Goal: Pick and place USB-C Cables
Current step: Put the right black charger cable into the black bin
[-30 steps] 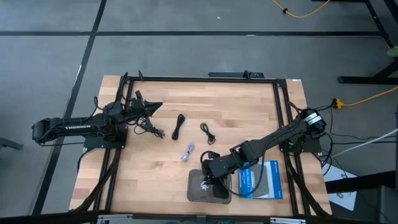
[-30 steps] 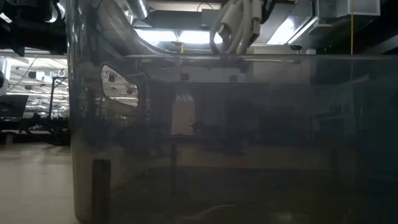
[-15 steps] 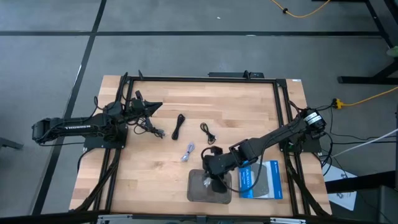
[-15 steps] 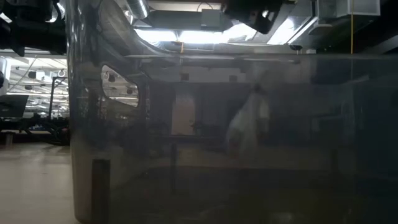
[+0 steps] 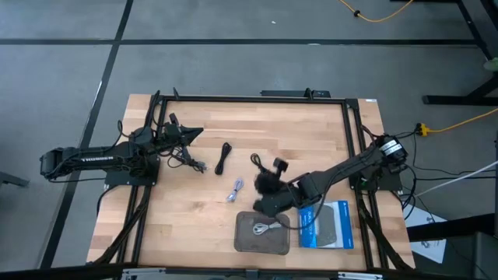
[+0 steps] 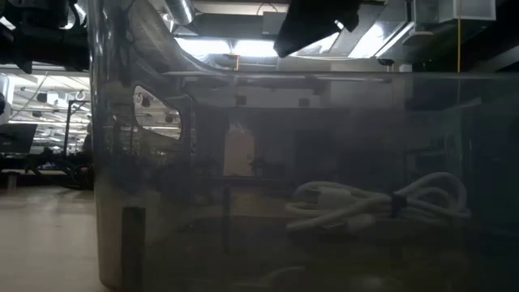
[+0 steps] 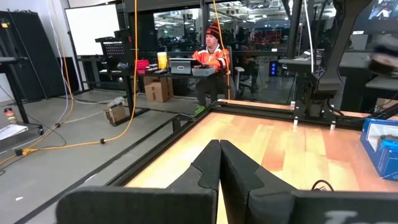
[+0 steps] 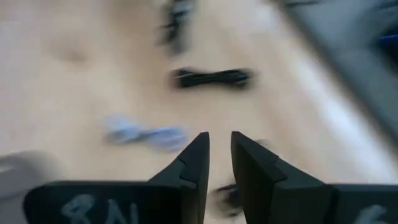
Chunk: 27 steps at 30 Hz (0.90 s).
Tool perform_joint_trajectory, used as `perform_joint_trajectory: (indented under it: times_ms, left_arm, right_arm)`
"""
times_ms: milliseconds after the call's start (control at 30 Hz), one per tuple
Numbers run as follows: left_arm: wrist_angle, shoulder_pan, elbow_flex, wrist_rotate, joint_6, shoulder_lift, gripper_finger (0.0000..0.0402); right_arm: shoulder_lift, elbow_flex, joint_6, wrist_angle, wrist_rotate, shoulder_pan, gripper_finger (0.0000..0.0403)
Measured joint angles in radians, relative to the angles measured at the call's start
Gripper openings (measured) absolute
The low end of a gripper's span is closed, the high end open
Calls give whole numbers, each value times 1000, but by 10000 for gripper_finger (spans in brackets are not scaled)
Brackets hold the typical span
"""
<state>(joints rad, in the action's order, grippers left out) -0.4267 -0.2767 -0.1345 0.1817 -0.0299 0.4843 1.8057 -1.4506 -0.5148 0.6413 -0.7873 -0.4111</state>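
Note:
The grey tray (image 5: 250, 241) sits near the table's near edge. One white USB-C cable (image 5: 268, 228) lies coiled flat on the tray's floor and shows through the tray wall in the low view (image 6: 381, 207). On the wood lie a pale lavender cable (image 5: 236, 189) and black cables (image 5: 225, 158) (image 5: 259, 165) (image 5: 187, 162). My right gripper (image 5: 266, 180) hovers blurred just beyond the tray's far side, open and empty (image 8: 217, 142), with the lavender cable (image 8: 146, 134) and a black one (image 8: 211, 78) below it. My left gripper (image 5: 193, 134) waits shut at the far left (image 7: 219, 148).
A blue-and-grey flat box (image 5: 327, 224) lies right of the tray, under my right arm. Black frame rails run along the table's edges (image 5: 354, 155). Bare wood lies between the loose cables and the far edge. A seated person (image 7: 211, 53) shows in the room behind.
The white cable dropped out of my right gripper, fell into the tray and now lies flat on the tray's floor. My right gripper rose and swung from over the tray toward the far edge, ending above the wood near the loose cables.

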Motion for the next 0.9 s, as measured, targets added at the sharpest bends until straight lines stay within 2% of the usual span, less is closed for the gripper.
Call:
perform_joint_trajectory:
  times_ms: [67,133,333,500,600,900]
  left_arm:
    - [0,0,0,0,0,0,0]
    - [0,0,0,0,0,0,0]
    - [0,0,0,0,0,0,0]
    - [0,0,0,0,0,0,0]
    - [0,0,0,0,0,0,0]
    - [0,0,0,0,0,0,0]
  right_arm:
    - [0,0,0,33,-48,31,71]
    - [1,0,-10,75,-11,80,71]
    - [1,0,-46,192,320,284,71]
    - [2,0,40,177,486,387,71]
    - [1,0,98,130,502,424,71]
    - [1,23,48,99,503,476,72]
